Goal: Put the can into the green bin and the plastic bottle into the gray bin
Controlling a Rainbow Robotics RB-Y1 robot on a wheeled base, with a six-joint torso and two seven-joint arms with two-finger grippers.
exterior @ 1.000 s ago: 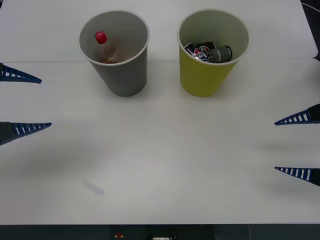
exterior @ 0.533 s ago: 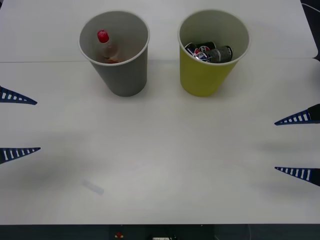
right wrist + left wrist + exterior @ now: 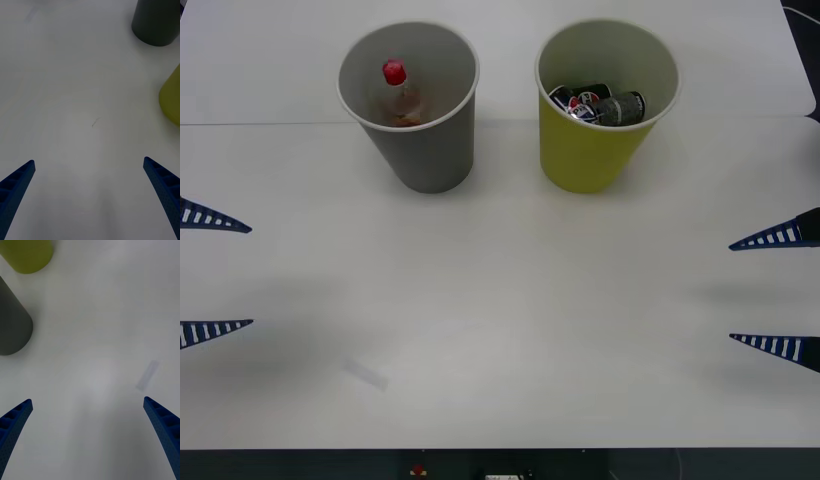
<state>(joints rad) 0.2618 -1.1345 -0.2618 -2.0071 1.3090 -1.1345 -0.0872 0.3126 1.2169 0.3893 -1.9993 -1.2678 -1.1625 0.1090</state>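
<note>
Plastic bottle [image 3: 399,92] stands in the gray bin [image 3: 420,150], can [image 3: 598,105] lies in the green bin [image 3: 588,152] just right of it. Left gripper [image 3: 214,272] and right gripper [image 3: 775,292] hover over the near surface [image 3: 500,300], fingers wide apart, empty.

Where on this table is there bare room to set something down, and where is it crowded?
The broad white stretch of the table in front of the gray bin and green bin, between the open left hand and open right hand, is bare. Both bins are occupied: the plastic bottle in the gray, cans in the green. The gap between bins is narrow.
</note>
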